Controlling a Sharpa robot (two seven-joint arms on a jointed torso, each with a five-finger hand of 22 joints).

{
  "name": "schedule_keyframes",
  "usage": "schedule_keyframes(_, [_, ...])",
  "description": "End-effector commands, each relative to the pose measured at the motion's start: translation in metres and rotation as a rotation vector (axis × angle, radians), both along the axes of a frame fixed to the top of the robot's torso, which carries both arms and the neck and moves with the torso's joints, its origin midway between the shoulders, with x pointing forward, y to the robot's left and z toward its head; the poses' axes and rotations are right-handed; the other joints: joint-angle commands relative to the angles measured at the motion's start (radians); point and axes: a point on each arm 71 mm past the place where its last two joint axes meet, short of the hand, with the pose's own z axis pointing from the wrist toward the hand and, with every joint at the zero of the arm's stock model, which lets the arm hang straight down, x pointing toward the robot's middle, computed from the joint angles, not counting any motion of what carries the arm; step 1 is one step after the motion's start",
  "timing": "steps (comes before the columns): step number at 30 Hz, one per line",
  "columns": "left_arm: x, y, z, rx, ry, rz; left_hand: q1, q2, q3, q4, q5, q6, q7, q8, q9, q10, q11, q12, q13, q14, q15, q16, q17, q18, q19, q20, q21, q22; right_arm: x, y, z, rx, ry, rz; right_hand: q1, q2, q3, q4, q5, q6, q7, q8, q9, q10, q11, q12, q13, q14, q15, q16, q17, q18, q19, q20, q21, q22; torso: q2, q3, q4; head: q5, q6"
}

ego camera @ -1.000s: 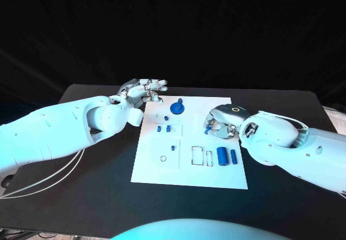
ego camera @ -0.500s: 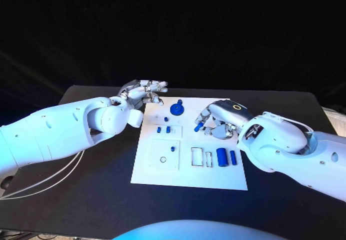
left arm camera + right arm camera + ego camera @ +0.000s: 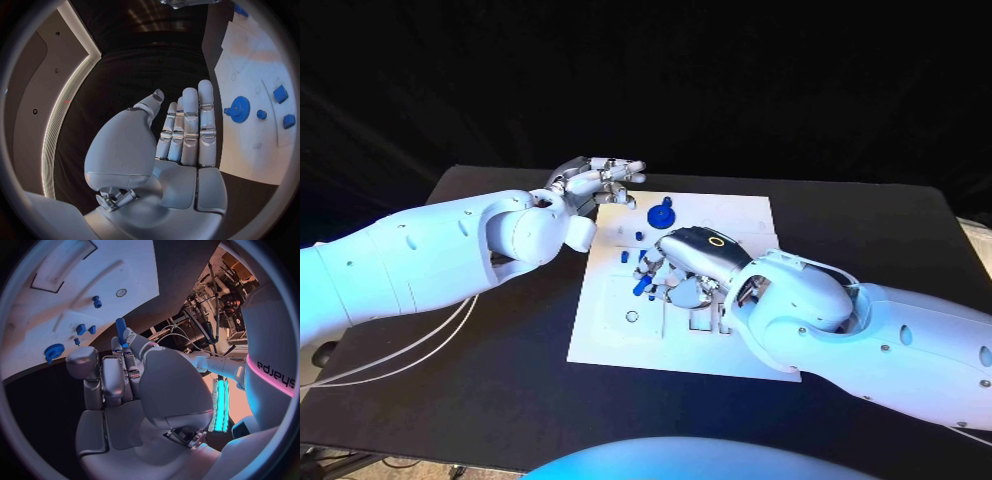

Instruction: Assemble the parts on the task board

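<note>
The white task board (image 3: 733,214) lies mid-table. Over its middle hangs my right hand (image 3: 684,262), pinching a slim blue peg (image 3: 643,285) at its fingertips; the right wrist view shows the blue peg (image 3: 120,328) sticking out past the fingers, above the task board (image 3: 44,300). Far on the board sits a blue gear (image 3: 659,214), with small blue parts (image 3: 625,257) nearer. My left hand (image 3: 597,180) hovers at the board's far left corner, its fingers (image 3: 190,125) straight, side by side, holding nothing. The blue gear (image 3: 238,108) lies just beyond them.
The black table (image 3: 488,350) surrounds the board. A small ring (image 3: 632,316) marks the board's near left part. My right forearm (image 3: 877,335) covers the board's near right area. Rectangular recesses (image 3: 59,262) show in the right wrist view.
My right hand has swung from the board's right edge to its middle, carrying the blue peg. Its arm now covers the blue cylinders at the right. The left hand has barely moved.
</note>
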Motion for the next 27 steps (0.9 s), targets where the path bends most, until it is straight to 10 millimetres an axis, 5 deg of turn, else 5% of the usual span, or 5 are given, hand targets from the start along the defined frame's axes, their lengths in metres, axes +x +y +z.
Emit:
schedule_keyframes(1, [-0.001,-0.003,0.001,-0.007,-0.008,-0.024,0.003,0.008,-0.007,0.0,0.001,0.0,0.004,-0.001,-0.002,-0.007,0.001,0.007,0.001,-0.004,0.002,-0.006,-0.002,0.019,0.005,0.002,-0.003,-0.001,-0.003,0.006,-0.007,-0.016,0.031,0.042,-0.012,0.003,0.002,0.005,0.003,-0.003,0.007,-0.005,0.002,0.023,-0.015,-0.007,0.0,0.036,-0.004,0.006,-0.001,-0.013,0.004,-0.001,0.005,-0.002,0.001,-0.0005,0.001,0.005,0.001])
schedule_keyframes(12, [-0.001,-0.004,0.001,-0.009,-0.01,-0.024,0.005,0.009,-0.008,0.0,0.001,0.001,0.004,0.0,-0.002,-0.006,0.001,0.008,0.002,-0.005,0.002,-0.006,-0.002,0.019,0.005,0.002,-0.004,-0.002,-0.008,0.022,-0.028,-0.034,0.074,0.074,-0.014,0.004,0.003,0.006,0.003,-0.004,0.007,-0.005,0.002,0.022,-0.015,-0.009,0.0,0.036,-0.003,0.006,-0.002,-0.013,0.003,-0.001,0.004,-0.004,0.0,0.001,-0.0017,0.009,-0.005])
schedule_keyframes(27, [-0.001,-0.004,0.001,-0.009,-0.009,-0.026,0.005,0.009,-0.008,0.0,0.001,0.001,0.004,0.0,-0.002,-0.006,0.001,0.008,0.002,-0.005,0.002,-0.006,-0.002,0.019,0.005,0.002,-0.004,-0.002,0.0,0.018,-0.039,-0.138,0.056,0.011,-0.019,0.005,0.004,0.009,0.003,-0.005,0.007,-0.007,0.002,0.021,-0.014,-0.012,0.0,0.035,-0.003,0.006,-0.002,-0.013,0.001,0.0,0.004,-0.004,0.001,0.0014,-0.0009,0.008,-0.01])
